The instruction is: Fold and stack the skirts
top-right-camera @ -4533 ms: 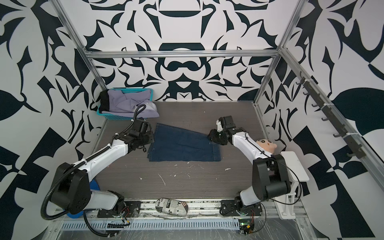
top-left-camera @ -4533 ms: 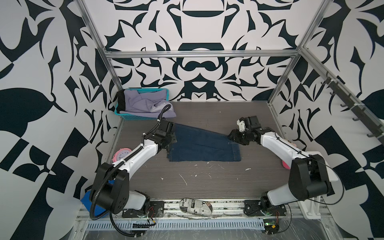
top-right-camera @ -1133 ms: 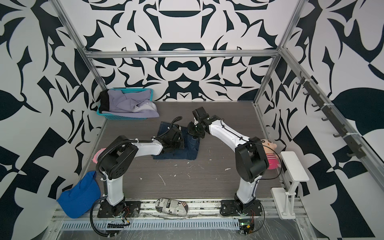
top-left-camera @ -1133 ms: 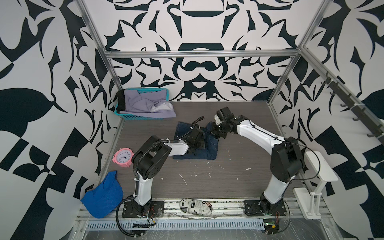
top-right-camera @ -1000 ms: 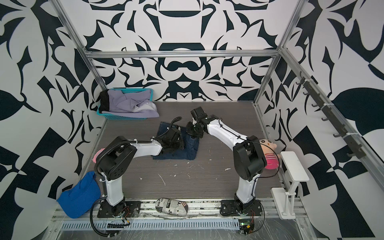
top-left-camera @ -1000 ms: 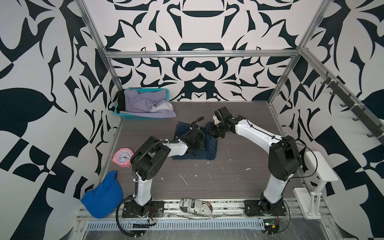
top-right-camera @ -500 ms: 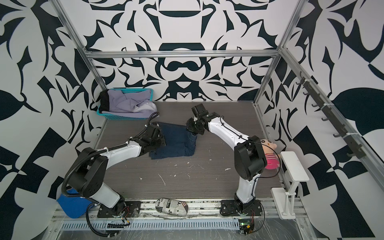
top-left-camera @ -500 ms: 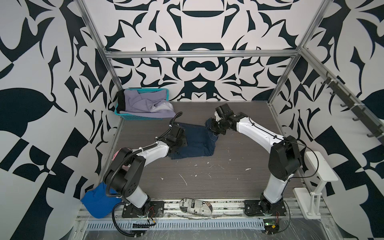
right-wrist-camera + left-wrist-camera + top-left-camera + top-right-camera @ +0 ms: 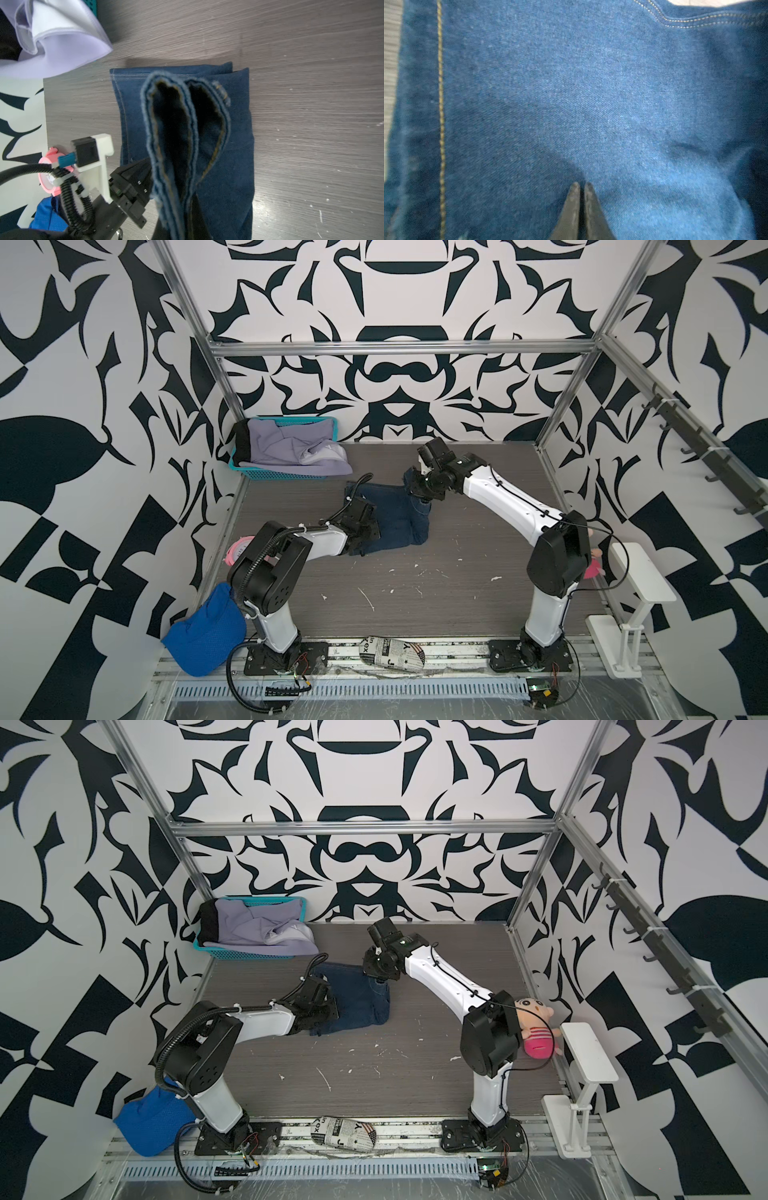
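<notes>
Here, the denim skirt (image 9: 397,517) lies folded on the wooden table (image 9: 457,593), at about 11 o'clock from the table's centre. Its long axis runs roughly 12 to 6, leaning a little toward 5. Its 1 o'clock corner is lifted off the pile. In the right wrist view that raised hem hangs in two open loops above the flat layers.

The right gripper (image 9: 417,494) is clamped on this raised corner. The left gripper (image 9: 580,185) sits on the skirt's 8 o'clock part. Its fingers are drawn almost together, with the tips against flat denim, and no cloth shows between them.

There are three skirts in all. One is the denim one. The lavender skirt (image 9: 291,450) and the black skirt (image 9: 241,443) are heaped in the single teal basket (image 9: 286,475) at the table's 10 o'clock corner, and the lavender one spills over the rim.

Around the edges there is one of each:
- a pink clock (image 9: 237,551) at 9 o'clock
- a blue mesh cloth (image 9: 203,635) at 7 o'clock
- a newspaper-print bundle (image 9: 392,651) at 6 o'clock
- a doll (image 9: 534,1027) at 3 o'clock
</notes>
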`<state>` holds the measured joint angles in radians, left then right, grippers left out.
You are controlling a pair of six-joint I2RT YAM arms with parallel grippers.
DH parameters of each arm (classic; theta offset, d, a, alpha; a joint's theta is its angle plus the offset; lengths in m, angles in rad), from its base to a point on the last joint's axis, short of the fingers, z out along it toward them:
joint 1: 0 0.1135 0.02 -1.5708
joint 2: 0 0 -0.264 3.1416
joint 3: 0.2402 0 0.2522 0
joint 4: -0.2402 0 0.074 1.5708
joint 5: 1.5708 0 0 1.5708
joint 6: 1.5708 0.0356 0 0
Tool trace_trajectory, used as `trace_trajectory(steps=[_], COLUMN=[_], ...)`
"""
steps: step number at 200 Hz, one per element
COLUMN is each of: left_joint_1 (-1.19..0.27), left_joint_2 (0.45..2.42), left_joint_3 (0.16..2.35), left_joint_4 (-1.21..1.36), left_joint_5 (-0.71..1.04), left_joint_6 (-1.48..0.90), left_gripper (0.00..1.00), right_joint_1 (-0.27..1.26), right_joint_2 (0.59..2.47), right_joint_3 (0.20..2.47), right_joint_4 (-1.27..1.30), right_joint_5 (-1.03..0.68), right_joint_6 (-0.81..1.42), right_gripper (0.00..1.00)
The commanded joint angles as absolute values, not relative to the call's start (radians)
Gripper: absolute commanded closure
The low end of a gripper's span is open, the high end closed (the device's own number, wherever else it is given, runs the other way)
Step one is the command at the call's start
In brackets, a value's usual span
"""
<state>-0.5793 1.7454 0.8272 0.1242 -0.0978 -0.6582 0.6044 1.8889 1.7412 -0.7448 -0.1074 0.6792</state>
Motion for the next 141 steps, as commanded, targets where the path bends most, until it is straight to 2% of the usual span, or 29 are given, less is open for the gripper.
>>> trace_trajectory(steps=[1, 56, 103, 115, 127, 141], left_joint_1=[-0.589, -0.591, -0.589, -0.579, -0.535, -0.449], left_joint_2=[1.786, 1.728, 1.488, 1.416, 1.377, 1.393], left_joint_3=[0.816, 0.793, 0.822, 0.804, 0.775, 0.75], left_joint_4=[0.069, 0.059, -0.11, -0.125, -0.143, -0.141], left_joint_5=[-0.087, -0.098, -0.167, -0.212, -0.233, -0.152], left_joint_6=[-0.665, -0.67, -0.665, -0.665, -0.707, -0.722], left_gripper=[0.88, 0.88, 0.82, 0.78, 0.6, 0.58], right_joint_1=[0.638, 0.666, 0.666, 0.666, 0.666, 0.666], right_joint_2=[1.926, 2.054, 2.073, 2.074, 2.074, 2.074], right_joint_3=[1.834, 1.948, 1.973, 1.973, 1.974, 1.977], right_joint_4=[-0.764, -0.785, -0.793, -0.793, -0.793, -0.793], right_joint_5=[-0.095, -0.082, -0.069, -0.069, -0.071, -0.075], right_joint_6=[0.661, 0.682, 0.673, 0.673, 0.673, 0.672], right_gripper=[1.0, 1.0, 1.0, 1.0, 1.0, 1.0])
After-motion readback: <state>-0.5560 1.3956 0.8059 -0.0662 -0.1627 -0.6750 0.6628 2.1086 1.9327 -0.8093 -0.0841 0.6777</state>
